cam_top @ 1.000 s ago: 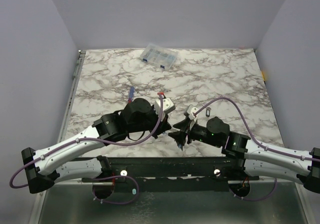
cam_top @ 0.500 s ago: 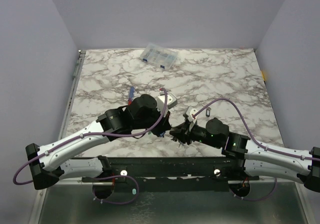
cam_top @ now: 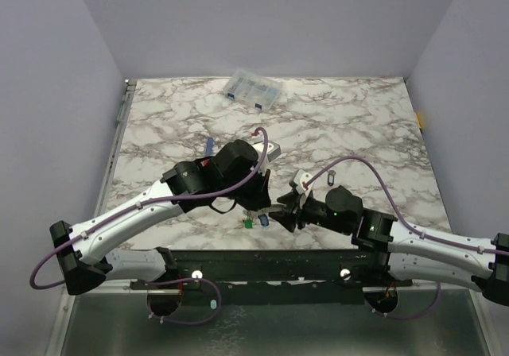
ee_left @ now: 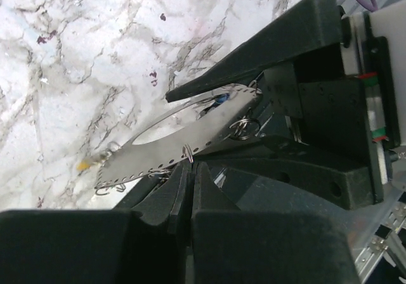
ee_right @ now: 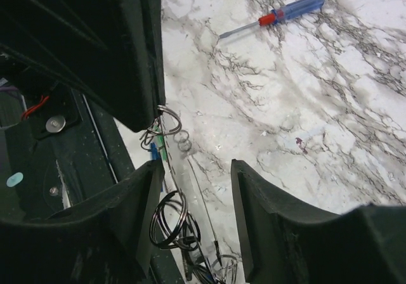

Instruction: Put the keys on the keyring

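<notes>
The keyring [ee_left: 166, 146] is a thin grey hoop seen almost edge-on, and my left gripper [ee_left: 188, 170] is shut on its near rim. Small split rings [ee_left: 243, 127] hang on it. In the top view my left gripper [cam_top: 256, 207] meets my right gripper [cam_top: 280, 213] near the table's front edge. Keys with a green tag [cam_top: 248, 222] and a blue tag [cam_top: 263, 221] hang just below them. My right gripper [ee_right: 193, 195] is open. The hoop's thin wire [ee_right: 204, 198] and dark split rings [ee_right: 169, 220] lie between its fingers, untouched. The blue and green tags [ee_right: 156, 148] show by the left finger.
A red-and-blue screwdriver [ee_right: 279, 14] lies on the marble behind the grippers, left of the left arm's wrist [cam_top: 209, 145]. A clear compartment box [cam_top: 253, 90] stands at the table's far edge. The black frame rail [cam_top: 254, 261] runs just in front of the grippers.
The left arm has turned, keeping the keyring at the right gripper. The right gripper narrowed and then opened again. The green and blue tags now show under the grippers.
</notes>
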Tool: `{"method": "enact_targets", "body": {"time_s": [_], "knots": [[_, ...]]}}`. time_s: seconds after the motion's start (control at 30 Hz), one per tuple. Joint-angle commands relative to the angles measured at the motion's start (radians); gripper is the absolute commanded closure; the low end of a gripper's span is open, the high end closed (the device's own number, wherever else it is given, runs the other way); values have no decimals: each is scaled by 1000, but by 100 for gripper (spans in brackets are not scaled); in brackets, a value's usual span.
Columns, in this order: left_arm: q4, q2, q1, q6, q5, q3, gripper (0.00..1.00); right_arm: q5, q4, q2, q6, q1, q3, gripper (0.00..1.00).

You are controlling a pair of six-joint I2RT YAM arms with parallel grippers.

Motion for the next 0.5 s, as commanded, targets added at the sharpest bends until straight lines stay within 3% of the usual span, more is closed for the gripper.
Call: {"method": "enact_targets", "body": {"time_s": [0.0,0.47], "knots": [[-36,-5,30,-67,66,42,100,-76,31,-26,-26,-4,-5,43],[-98,41,33,66,169,65,100,-220,191,-148,-125,-4,-86,35]]}}
